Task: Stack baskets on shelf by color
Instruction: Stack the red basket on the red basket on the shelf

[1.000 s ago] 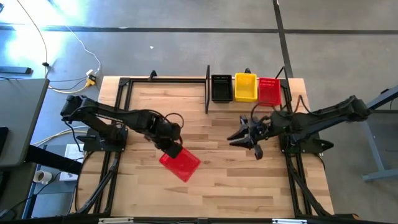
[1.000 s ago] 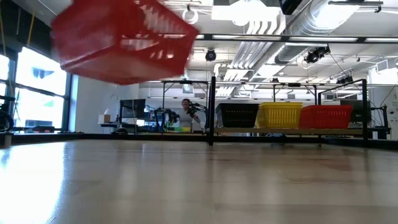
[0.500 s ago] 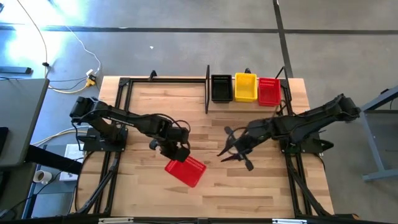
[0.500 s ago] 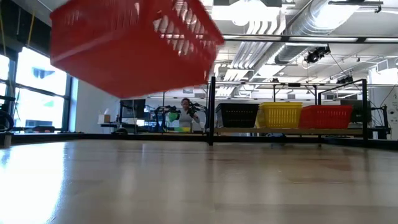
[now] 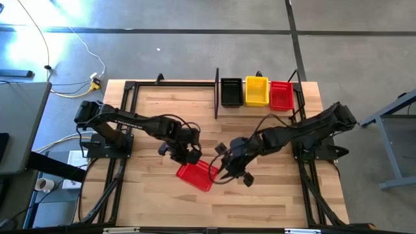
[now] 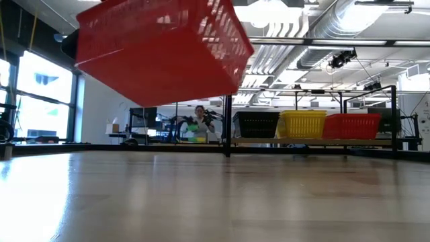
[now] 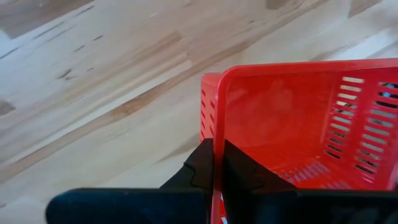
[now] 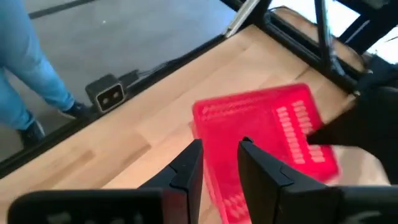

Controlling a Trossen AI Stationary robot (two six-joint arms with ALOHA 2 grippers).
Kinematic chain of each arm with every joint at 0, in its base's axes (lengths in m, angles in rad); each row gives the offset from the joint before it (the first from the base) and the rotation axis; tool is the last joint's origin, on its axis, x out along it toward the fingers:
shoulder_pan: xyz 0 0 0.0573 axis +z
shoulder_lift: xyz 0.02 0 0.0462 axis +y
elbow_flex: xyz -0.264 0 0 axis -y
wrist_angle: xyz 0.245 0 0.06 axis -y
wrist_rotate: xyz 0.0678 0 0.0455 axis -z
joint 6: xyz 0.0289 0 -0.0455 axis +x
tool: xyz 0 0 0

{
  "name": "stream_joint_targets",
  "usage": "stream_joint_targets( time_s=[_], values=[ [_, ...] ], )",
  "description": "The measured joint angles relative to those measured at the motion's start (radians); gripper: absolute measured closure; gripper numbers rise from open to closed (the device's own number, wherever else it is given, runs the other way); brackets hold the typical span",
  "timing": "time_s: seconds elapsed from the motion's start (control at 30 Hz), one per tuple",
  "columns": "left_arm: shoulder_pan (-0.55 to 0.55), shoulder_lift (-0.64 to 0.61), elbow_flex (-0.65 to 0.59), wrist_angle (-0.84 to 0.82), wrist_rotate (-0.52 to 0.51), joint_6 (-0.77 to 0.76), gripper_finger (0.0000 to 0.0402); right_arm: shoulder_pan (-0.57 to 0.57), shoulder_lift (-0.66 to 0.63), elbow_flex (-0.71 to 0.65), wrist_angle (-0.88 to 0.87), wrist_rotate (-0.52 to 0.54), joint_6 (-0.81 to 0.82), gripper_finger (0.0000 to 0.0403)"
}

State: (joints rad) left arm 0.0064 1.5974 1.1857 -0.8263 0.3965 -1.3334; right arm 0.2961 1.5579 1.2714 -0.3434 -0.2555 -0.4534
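- Left gripper (image 5: 190, 156) is clamped shut on the rim of a red basket (image 5: 196, 175), one finger inside the wall and one outside, holding it tilted in the air above the middle of the table (image 5: 162, 195), towards its front edge.
- Right gripper (image 5: 229, 170) hangs just beside that basket's free end with its fingers (image 8: 186, 167) parted a moderate way and nothing between them; in its wrist view they point straight at the near rim.
- Step in hand, as I judge it: a handover, so the right arm can carry the basket to the shelf (image 5: 257, 97) at the table's back edge, near the right corner.
- Doing it well: slide the parted fingers over the free rim so one lands inside the wall and one outside, clear of the left grip, and close fully before the left lets go.
- Level the basket before release; tilted as it is, it could swing on a one-sided grip.
- Target: a black basket (image 5: 231, 91), a yellow basket (image 5: 256, 91) and a second red basket (image 5: 281, 95) sit side by side on the shelf, so this one belongs nested squarely on the red, at the row's right end.
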Motion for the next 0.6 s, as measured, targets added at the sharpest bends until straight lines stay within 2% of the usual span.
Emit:
stream_joint_targets(
  time_s=[0.37, 0.6],
  values=[
    [0.026, 0.000, 0.000, 0.045, 0.038, -0.002, 0.0399, 0.037, 0.086, 0.024, -0.021, 0.041, 0.000, 0.0260],
    [0.026, 0.000, 0.000, 0.151, 0.039, 0.025, 0.0399, 0.036, 0.116, 0.024, -0.040, 0.063, 0.004, 0.0258]
  ],
)
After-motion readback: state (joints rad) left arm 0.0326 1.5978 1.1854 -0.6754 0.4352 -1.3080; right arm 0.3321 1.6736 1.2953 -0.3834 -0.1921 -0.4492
